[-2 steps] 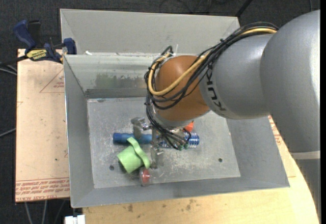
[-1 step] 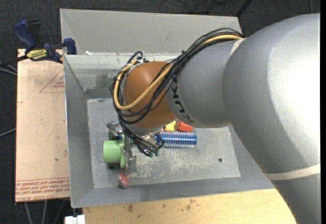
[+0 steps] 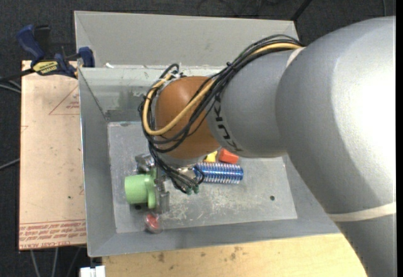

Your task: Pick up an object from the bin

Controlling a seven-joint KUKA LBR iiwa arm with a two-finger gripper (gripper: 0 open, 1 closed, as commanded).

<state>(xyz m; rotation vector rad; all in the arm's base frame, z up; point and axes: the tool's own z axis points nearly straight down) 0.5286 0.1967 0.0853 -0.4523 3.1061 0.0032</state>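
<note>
Camera view shows the arm entering from 3 o'clock, its orange cover wrapped in black and yellow cables and hanging above the middle of the bin. The gripper is low over the floor in the bin's 7 o'clock part. The cover and cables hide much of it, so I cannot tell whether it is spread or pressed together.

A green cylinder lies on its side at the gripper's 9 o'clock, right against the metal; whether it is clamped or only beside the gripper cannot be told. A blue spring lies flat at the gripper's 2 o'clock, near but apart from it. Just past the spring, toward 1 o'clock, an orange piece and a yellow piece peek out from under the arm. A small red thing sits at the gripper's 6 o'clock, close to the bin's near wall.
</note>
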